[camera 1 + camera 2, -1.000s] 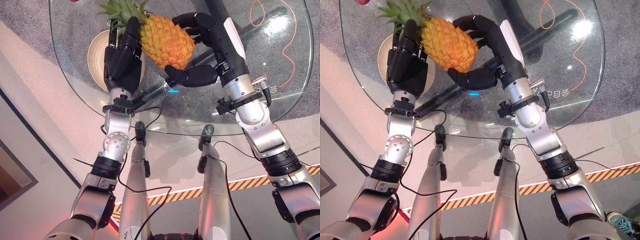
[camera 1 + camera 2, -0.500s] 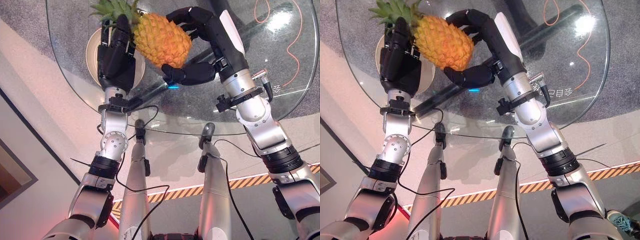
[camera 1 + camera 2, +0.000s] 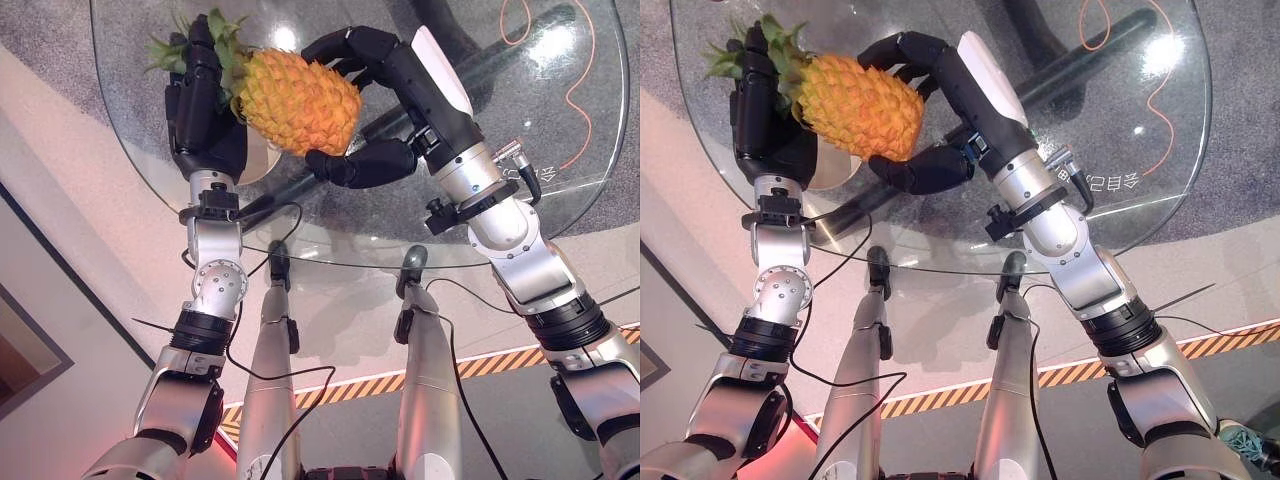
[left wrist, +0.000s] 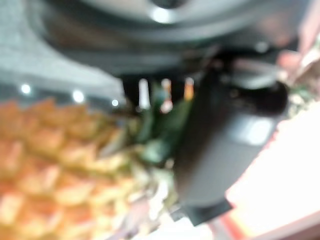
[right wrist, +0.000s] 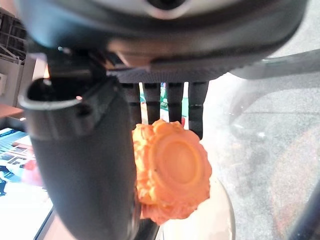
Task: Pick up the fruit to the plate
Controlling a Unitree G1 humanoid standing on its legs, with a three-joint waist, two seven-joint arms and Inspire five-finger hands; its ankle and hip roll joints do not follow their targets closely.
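- Orange-skinned pineapple is hanging in the air above the glass table, long axis roughly level, green crown pointing to the robot's left.
- Right hand is clamping the fruit's body, fingers curled over the far side and thumb underneath.
- Left hand is bracing the crown end, fingers straight against the leaves.
- Cream plate is lying just below, mostly hidden between the left hand and the fruit; judged: the right hand letting go comes next.
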